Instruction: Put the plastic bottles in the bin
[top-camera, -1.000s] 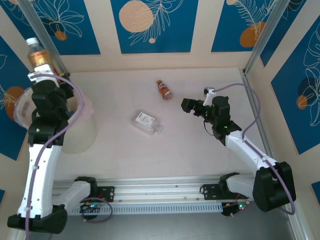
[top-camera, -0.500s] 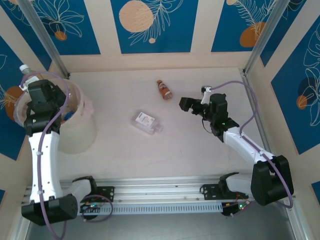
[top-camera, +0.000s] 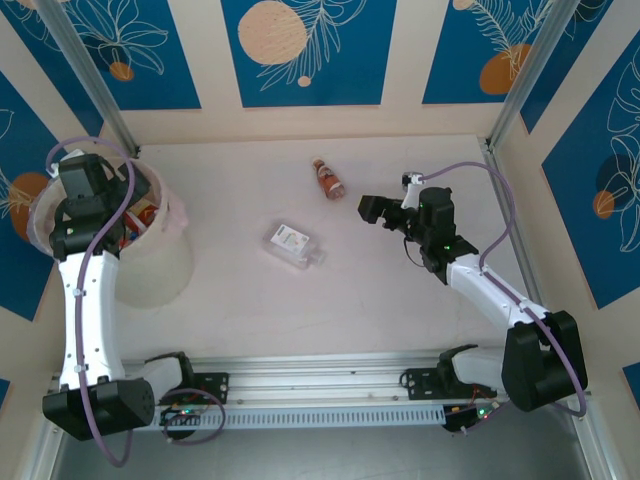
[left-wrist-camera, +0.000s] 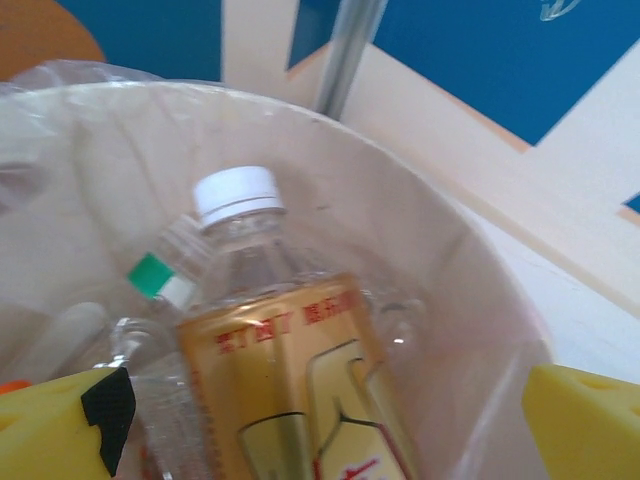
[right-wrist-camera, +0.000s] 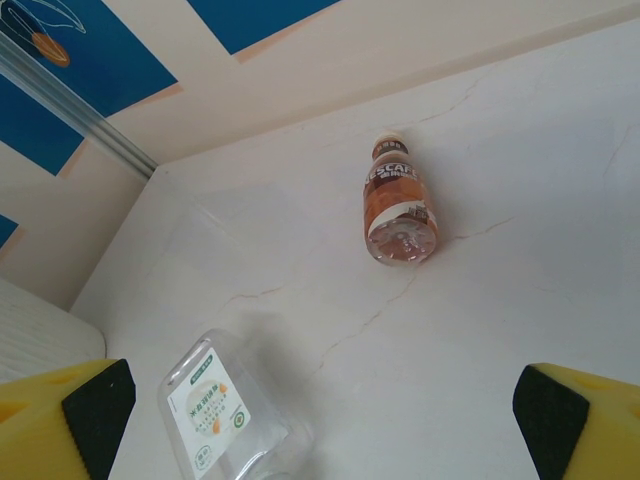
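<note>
My left gripper (top-camera: 88, 212) hangs over the bin (top-camera: 155, 265), a wide cream bucket with a clear liner, at the table's left. In the left wrist view its yellow fingers (left-wrist-camera: 60, 420) stand far apart, open, and touch nothing. Between them an amber plastic bottle (left-wrist-camera: 285, 340) with a white cap lies free inside the bin (left-wrist-camera: 400, 190), next to a clear one with a green label (left-wrist-camera: 160, 275). Two bottles lie on the table: a brown one (top-camera: 328, 179) (right-wrist-camera: 398, 205) and a clear flat one (top-camera: 293, 246) (right-wrist-camera: 225, 415). My right gripper (top-camera: 375, 210) (right-wrist-camera: 320, 425) is open, just right of them.
Blue and cream patterned walls close in the table on three sides, with metal posts (top-camera: 95, 85) at the back corners. The bin sits against the left wall. A rail (top-camera: 320, 400) with both arm bases runs along the near edge.
My left gripper has swung down over the bin and opened, letting go of the amber bottle, which now lies inside. The right arm has barely shifted.
</note>
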